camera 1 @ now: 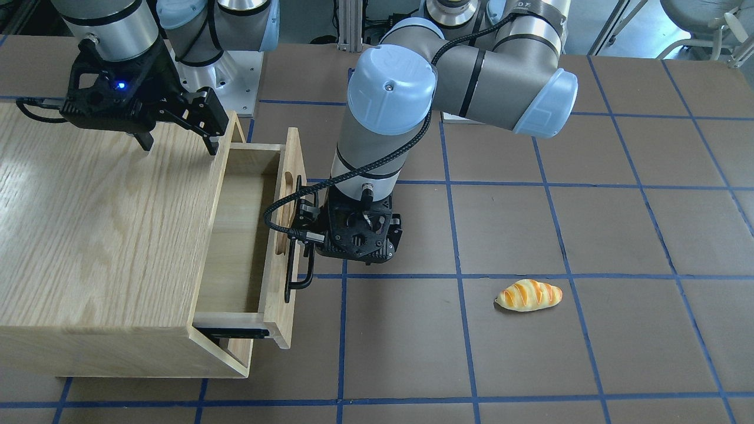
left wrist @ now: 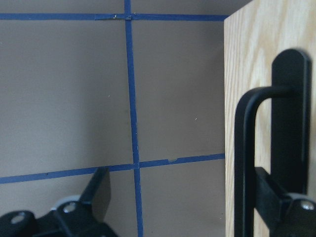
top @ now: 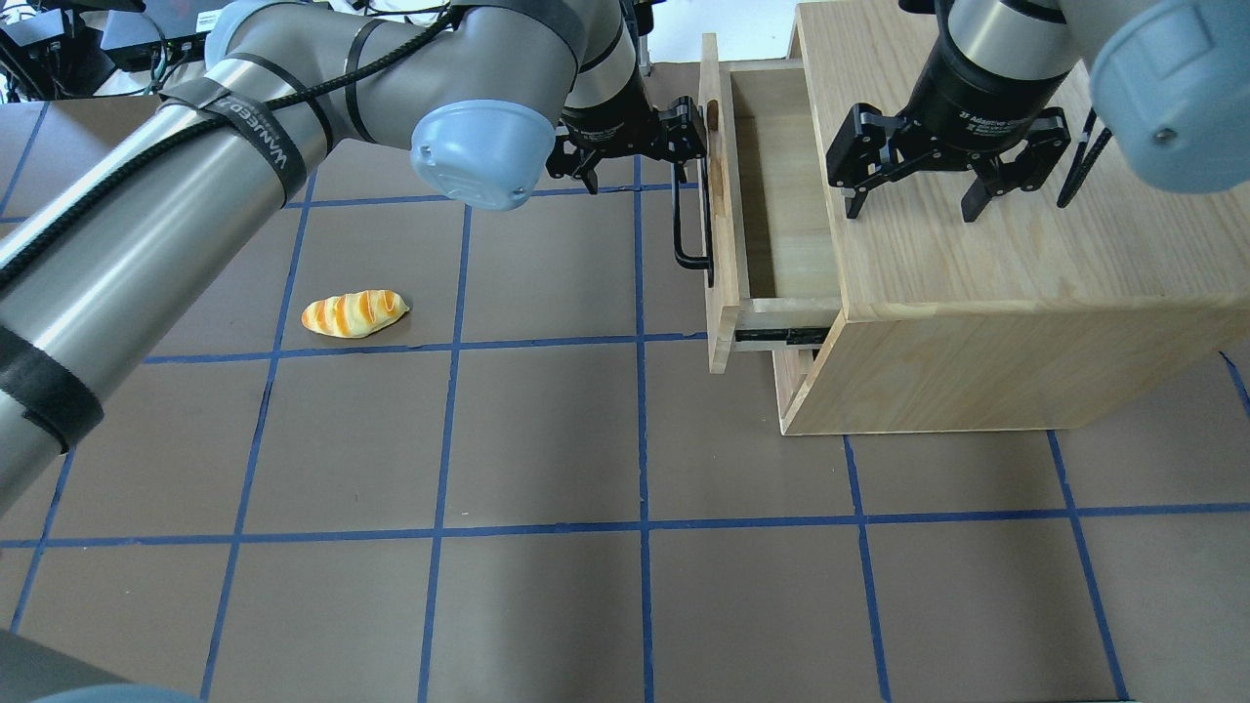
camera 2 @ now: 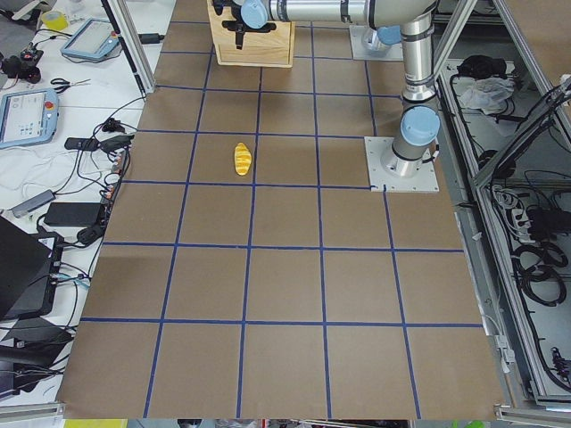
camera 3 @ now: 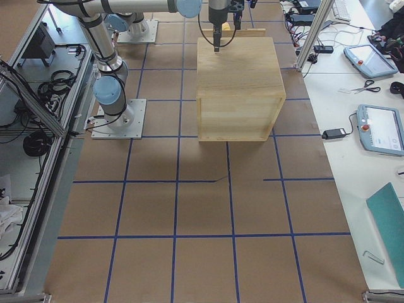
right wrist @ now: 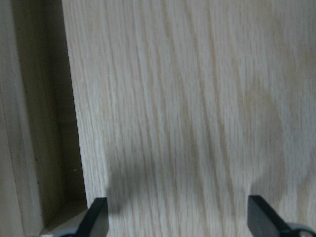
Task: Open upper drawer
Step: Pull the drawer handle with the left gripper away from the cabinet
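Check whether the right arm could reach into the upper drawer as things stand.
Probably yes. The right gripper hangs open above the cabinet top, beside the upper drawer, whose exposed tray shows empty. The left gripper sits outside at the handle, so nothing seems to block it.

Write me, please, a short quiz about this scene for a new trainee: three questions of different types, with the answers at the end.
1. True or false: the upper drawer is fully shut inside the cabinet.
2. Where is the left end effector? A) at the drawer's black handle; B) over the cabinet's top; C) inside the drawer.
3. Fill the gap: the right end effector, above the cabinet's top, has its jaws ____.
Key: 1 false, the drawer stands partly out; 2 A; 3 open.
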Controlling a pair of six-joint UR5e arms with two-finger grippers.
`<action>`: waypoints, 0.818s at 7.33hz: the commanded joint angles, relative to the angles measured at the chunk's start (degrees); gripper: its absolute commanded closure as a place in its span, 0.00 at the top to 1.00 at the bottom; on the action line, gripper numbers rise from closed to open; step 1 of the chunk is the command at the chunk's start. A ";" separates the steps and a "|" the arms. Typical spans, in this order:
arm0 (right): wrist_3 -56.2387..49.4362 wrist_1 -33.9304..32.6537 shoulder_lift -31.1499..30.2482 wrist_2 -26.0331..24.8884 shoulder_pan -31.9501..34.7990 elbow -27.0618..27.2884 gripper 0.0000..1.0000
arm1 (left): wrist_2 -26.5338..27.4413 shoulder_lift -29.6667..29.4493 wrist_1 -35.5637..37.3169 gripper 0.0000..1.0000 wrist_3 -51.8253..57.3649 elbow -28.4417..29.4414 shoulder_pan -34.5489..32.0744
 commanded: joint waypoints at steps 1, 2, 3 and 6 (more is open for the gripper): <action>0.00 0.00 0.00 0.00 0.00 0.00 1.00 | 0.04 0.00 -0.05 1.00 0.74 -0.07 0.59; 0.00 0.00 0.00 0.00 0.00 0.00 1.00 | 0.04 -0.09 -0.14 1.00 1.09 -0.07 0.76; 0.00 0.00 0.00 0.09 0.00 0.00 1.00 | 0.12 -0.09 -0.14 1.00 1.52 -0.07 1.11; 0.00 0.00 0.00 0.09 -0.09 0.00 1.00 | 1.44 -0.09 -0.49 1.00 2.49 -0.15 1.64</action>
